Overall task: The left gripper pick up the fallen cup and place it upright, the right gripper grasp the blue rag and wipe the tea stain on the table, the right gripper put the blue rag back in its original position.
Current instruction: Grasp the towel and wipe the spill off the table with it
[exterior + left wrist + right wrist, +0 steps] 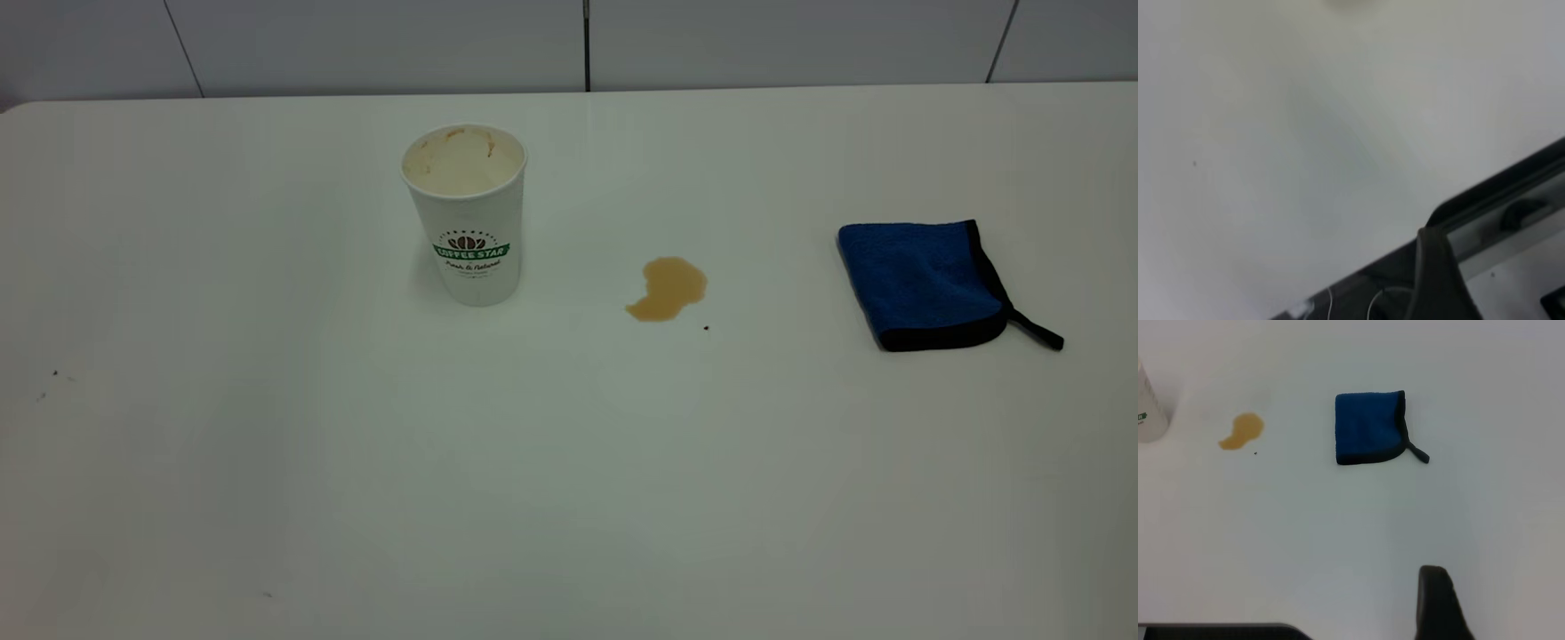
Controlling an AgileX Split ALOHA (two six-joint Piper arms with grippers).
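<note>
The cup stands upright left of centre on the worktop; stain centre, rag right. How far either gripper is open cannot be told.

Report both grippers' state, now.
Left gripper: only a dark part shows in its wrist view over the white table; cannot be told.
Right gripper: one dark part shows; cannot be told, holding nothing visible.

A tiny dark speck lay on the white surface, and a pale panelled wall with dark seams stood behind.
</note>
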